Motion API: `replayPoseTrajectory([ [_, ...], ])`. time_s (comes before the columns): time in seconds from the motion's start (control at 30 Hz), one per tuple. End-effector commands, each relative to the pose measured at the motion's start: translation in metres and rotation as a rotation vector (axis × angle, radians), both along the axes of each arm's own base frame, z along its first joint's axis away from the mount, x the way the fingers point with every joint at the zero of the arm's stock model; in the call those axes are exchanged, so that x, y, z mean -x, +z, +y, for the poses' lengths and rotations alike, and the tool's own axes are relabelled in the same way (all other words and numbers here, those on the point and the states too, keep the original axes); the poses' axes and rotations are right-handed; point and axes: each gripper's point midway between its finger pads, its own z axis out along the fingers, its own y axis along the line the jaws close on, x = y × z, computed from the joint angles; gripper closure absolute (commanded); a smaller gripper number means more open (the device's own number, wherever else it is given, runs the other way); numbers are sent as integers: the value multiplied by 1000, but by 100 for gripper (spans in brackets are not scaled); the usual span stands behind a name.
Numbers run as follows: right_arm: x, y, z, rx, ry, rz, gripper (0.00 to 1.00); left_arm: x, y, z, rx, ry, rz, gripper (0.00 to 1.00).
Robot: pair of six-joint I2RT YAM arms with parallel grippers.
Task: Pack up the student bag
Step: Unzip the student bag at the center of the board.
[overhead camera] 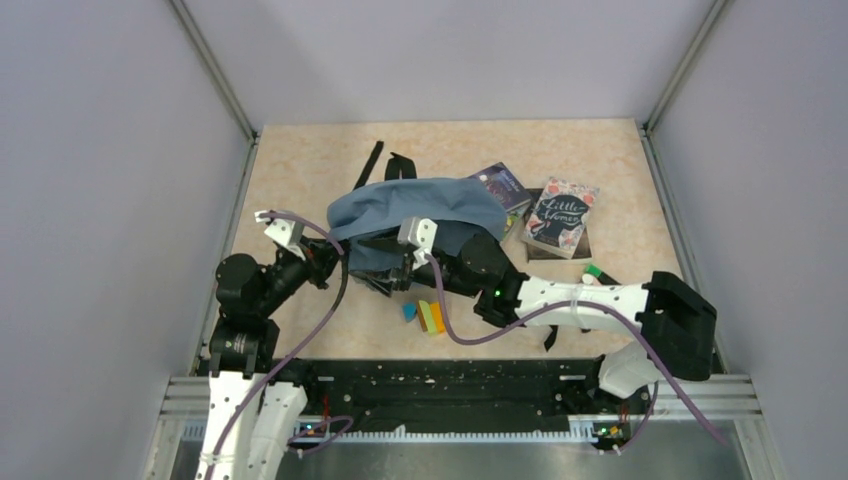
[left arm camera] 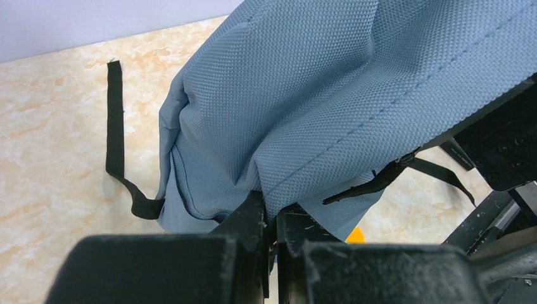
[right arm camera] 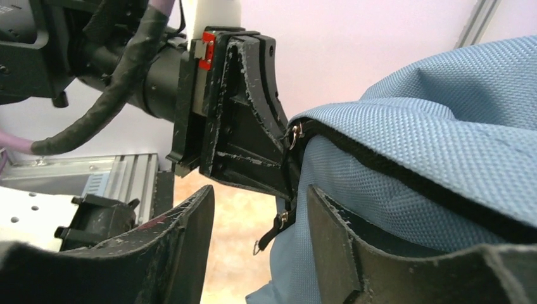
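The student bag [overhead camera: 420,210], slate-blue fabric with black straps, lies in the middle of the table with its mouth lifted toward the arms. My left gripper [left arm camera: 273,212] is shut on a fold of the bag's seamed edge [left arm camera: 316,158]; in the top view the left gripper [overhead camera: 345,256] is at the bag's near left corner. My right gripper [right arm camera: 259,193] is open just right of it. Its right finger [right arm camera: 335,234] sits under the bag's black-zippered lip, its left finger [right arm camera: 183,234] outside. A small black zipper pull [right arm camera: 278,221] hangs between them, untouched. In the top view the right gripper [overhead camera: 396,262] is at the bag's near edge.
A "Little Women" book [overhead camera: 560,215] rests on a dark book [overhead camera: 580,250] right of the bag, and another dark book [overhead camera: 503,186] lies partly under it. Small coloured blocks [overhead camera: 428,315] lie near the arms. A green-and-white item [overhead camera: 593,272] sits by the right forearm. A loose strap [left arm camera: 115,120] trails behind the bag.
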Motion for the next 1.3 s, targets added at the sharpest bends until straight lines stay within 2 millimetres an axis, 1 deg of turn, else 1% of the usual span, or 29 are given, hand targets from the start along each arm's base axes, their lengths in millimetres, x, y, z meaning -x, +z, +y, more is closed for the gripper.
replayPoseTrajectory([
  [0.0, -6, 39, 7, -119, -38, -19, 47, 5, 21, -8, 20, -49, -87, 100],
  [0.2, -22, 36, 14, -131, -106, 12, 56, 5, 21, -8, 21, -51, -87, 100],
  [0.4, -29, 36, 20, -156, -124, 22, 58, 6, 19, -10, 20, -61, -80, 100],
  [0.43, -30, 33, 24, -151, -124, 23, 59, 5, 18, -10, 19, -62, -79, 100],
  [0.57, -33, 30, 34, -142, -118, 30, 63, 5, 19, -9, 19, -57, -81, 100],
  [0.67, -37, 28, 36, -146, -134, 38, 67, 5, 18, -9, 20, -57, -76, 100],
  [0.8, -42, 28, 33, -152, -162, 47, 77, 5, 18, -9, 20, -56, -77, 100],
  [0.87, -41, 29, 32, -159, -163, 52, 85, 4, 18, -8, 20, -53, -77, 100],
  [0.93, -40, 30, 29, -170, -161, 56, 90, 3, 18, -6, 17, -38, -78, 100],
  [1.0, -37, 37, 22, -209, -159, 47, 96, -1, 17, -1, 12, 4, -77, 100],
  [1.03, -36, 39, 18, -225, -158, 43, 99, -6, 16, 6, 8, 50, -73, 100],
  [1.23, -30, 55, 3, -267, -163, 7, 100, -18, 11, 29, -10, 205, -43, 100],
  [1.27, -33, 59, -1, -275, -182, 6, 100, -20, 10, 32, -13, 222, -37, 100],
])
